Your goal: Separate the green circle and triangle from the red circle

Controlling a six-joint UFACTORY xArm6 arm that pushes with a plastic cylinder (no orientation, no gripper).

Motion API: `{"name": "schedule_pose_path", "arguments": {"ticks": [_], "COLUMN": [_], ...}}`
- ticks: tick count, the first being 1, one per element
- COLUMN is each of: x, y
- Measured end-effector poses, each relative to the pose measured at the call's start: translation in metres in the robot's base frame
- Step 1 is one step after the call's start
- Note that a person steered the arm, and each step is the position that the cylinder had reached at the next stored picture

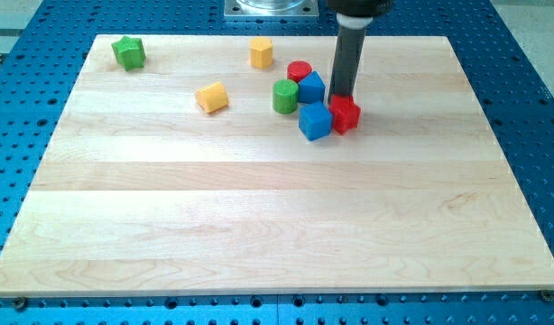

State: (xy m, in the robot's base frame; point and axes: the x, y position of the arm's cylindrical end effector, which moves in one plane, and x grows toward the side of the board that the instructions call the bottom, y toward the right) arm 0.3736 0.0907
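The green circle (pixel 284 96) stands near the view's top centre. The red circle (pixel 300 71) is just up and right of it, very close. A blue triangle-like block (pixel 311 88) sits between them on the right, touching both. A blue cube (pixel 315 121) lies below it, and a red block (pixel 346 115) sits beside the cube on its right. My tip (pixel 340 97) is at the upper back edge of the red block, right of the blue triangle-like block.
A green star-shaped block (pixel 128 52) sits at the board's top left. A yellow block (pixel 262 52) is at top centre and another yellow block (pixel 211 97) lies left of the green circle. The wooden board (pixel 259 208) rests on a blue perforated table.
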Motion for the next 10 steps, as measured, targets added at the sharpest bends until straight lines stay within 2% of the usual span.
{"name": "schedule_pose_path", "arguments": {"ticks": [1,2,3,4,7,10], "x": [0.037,0.033,0.021,-0.007,-0.04,-0.109], "y": [-0.004,-0.09,-0.138,-0.134,-0.019,-0.006]}}
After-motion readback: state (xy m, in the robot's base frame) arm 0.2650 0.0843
